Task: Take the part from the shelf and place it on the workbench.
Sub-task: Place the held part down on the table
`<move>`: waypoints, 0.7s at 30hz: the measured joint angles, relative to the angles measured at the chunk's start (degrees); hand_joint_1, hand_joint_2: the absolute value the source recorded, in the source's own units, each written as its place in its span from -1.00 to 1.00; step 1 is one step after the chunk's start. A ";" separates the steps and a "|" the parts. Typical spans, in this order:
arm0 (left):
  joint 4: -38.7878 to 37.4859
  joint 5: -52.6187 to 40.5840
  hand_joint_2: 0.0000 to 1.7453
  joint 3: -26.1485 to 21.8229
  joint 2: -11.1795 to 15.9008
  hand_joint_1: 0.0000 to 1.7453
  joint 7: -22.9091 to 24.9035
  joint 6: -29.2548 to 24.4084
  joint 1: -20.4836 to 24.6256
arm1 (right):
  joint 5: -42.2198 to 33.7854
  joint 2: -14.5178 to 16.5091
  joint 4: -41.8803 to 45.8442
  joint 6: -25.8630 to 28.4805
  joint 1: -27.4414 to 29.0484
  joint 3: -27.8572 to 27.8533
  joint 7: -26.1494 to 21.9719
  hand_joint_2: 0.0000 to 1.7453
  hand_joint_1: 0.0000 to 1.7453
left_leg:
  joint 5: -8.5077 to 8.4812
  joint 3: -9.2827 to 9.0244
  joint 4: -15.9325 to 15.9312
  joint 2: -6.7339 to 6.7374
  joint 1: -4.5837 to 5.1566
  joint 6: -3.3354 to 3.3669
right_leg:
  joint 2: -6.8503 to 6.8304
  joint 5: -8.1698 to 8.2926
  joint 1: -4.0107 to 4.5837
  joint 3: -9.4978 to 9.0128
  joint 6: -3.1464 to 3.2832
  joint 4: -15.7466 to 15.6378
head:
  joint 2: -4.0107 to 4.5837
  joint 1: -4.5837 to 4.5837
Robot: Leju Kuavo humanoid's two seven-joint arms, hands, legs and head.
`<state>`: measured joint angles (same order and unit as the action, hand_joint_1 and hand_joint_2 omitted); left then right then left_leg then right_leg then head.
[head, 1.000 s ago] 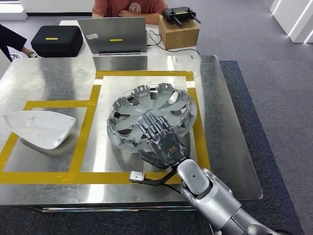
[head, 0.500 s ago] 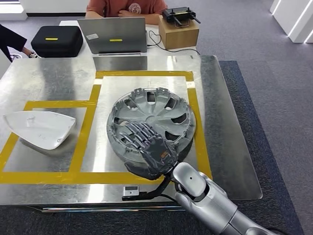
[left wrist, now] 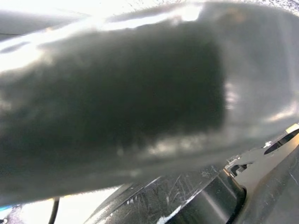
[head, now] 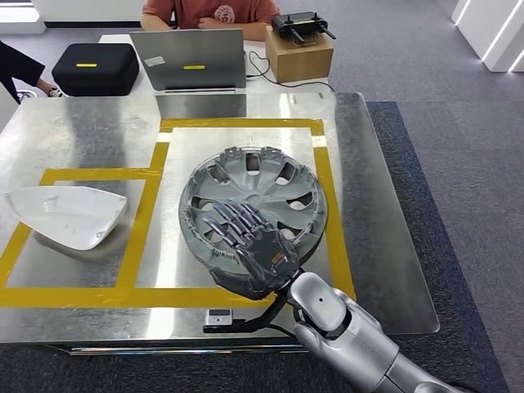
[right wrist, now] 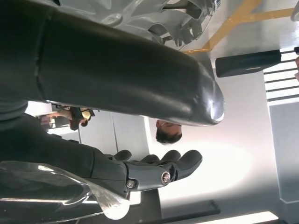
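Right hand (head: pixel 259 250) lying flat over the near rim of the grey wheel cover (head: pixel 259 184), fingers stretched out, apparently gripping nothing, white curved part (head: pixel 65 214) at left on the steel workbench (head: pixel 377 246), wheel cover inside yellow tape square (head: pixel 332 221), laptop (head: pixel 188 59) and cardboard box (head: pixel 300 53) beyond.

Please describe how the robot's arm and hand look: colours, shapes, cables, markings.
The right arm is silver, built of rounded segments with a ball-like wrist. The right hand is dark grey with ribbed fingers and a small orange mark on its back. A black cable runs from the wrist to a small grey box.
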<state>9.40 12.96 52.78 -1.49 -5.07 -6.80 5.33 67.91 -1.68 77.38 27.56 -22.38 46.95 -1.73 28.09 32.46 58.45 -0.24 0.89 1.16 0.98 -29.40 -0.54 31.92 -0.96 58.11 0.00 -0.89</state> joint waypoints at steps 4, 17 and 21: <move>0.00 0.00 -1.00 0.00 0.00 -1.00 0.00 0.00 0.00 | 0.00 -0.02 0.12 0.01 0.09 0.00 0.08 -1.00 -1.00 | 0.00 0.00 0.00 0.00 0.00 0.00 | 0.00 0.00 0.00 0.00 0.00 0.00 | 0.00 0.00; 0.00 0.17 -1.00 0.00 0.02 -1.00 -0.04 -0.02 -0.04 | 0.51 -0.10 0.26 0.05 0.41 -0.03 0.80 1.00 -1.00 | 0.00 0.00 0.00 0.00 0.00 0.00 | 0.00 0.00 0.00 0.00 0.00 0.00 | 0.00 0.00; 0.00 0.87 -1.00 -0.14 0.03 -1.00 -0.04 0.16 -0.14 | 1.65 -0.13 0.93 0.17 0.91 -0.04 1.58 1.00 -1.00 | 0.00 0.00 0.02 0.00 0.02 0.00 | 0.00 0.01 -0.02 0.00 -0.01 -0.02 | 0.00 0.00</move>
<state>9.40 13.84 52.65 -1.45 -5.11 -6.64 5.19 69.56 -1.81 78.31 27.74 -21.47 46.91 -0.15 28.09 32.46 58.47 -0.24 0.91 1.16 0.97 -29.39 -0.56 31.92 -0.98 58.09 0.00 -0.89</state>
